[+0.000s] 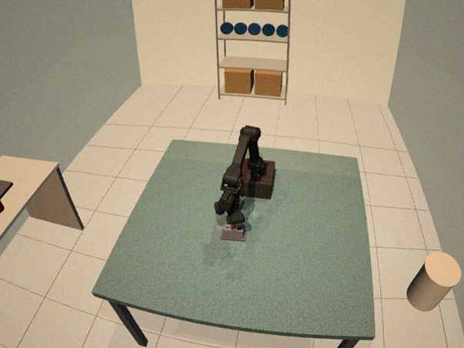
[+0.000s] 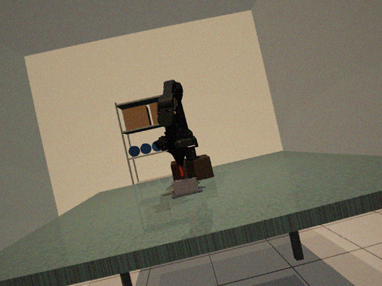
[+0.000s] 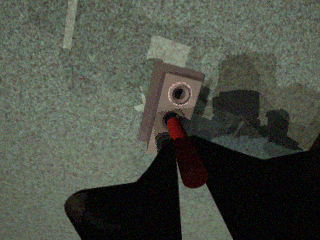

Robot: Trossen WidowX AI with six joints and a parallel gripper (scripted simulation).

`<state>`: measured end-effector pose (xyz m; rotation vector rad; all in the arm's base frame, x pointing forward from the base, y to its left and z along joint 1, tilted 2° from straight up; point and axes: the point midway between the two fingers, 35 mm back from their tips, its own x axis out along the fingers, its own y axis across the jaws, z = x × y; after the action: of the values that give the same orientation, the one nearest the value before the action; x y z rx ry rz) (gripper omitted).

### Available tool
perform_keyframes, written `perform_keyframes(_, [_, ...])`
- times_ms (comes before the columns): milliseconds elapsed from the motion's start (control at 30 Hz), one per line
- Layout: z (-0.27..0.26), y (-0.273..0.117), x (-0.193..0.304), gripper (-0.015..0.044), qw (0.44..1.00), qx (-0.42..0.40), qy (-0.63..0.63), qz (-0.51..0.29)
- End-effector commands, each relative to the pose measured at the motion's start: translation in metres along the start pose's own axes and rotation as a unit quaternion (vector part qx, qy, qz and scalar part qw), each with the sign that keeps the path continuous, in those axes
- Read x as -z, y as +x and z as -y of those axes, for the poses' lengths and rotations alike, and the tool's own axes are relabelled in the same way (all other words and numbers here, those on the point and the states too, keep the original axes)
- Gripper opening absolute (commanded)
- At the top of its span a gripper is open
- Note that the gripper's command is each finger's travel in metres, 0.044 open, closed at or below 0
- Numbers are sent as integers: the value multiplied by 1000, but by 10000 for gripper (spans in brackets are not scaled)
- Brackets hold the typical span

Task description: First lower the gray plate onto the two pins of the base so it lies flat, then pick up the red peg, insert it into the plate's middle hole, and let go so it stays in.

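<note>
- I have the arm bent forward from its brown mount and pointing down over the middle of the green table.
- The fingers are nearly closed and clamped on the red peg; I see a dark finger on each side of it in the wrist view.
- The peg is held close to upright in the exterior view, its red shaft showing just above the gray plate.
- The plate sits on the base on the table, directly below the fingers; from the exterior view it looks level, though I cannot see the pins under it.
- In the wrist view, the peg's lower tip meets the rim of a dark hole in the plate; another ringed hole beside it stays open. I cannot tell how deep the tip is in, and most of the peg is outside.
- From the top view only a speck of red shows at the plate's far edge, under the wrist.
</note>
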<state>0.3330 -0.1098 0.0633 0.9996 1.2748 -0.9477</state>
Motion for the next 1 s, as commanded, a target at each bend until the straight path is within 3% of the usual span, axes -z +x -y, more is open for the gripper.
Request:
perform_keyframes(0, [0, 0, 0, 0, 1000, -1, -2, -1])
perform_keyframes(967, [2, 0, 2, 0, 1000, 0, 0, 0])
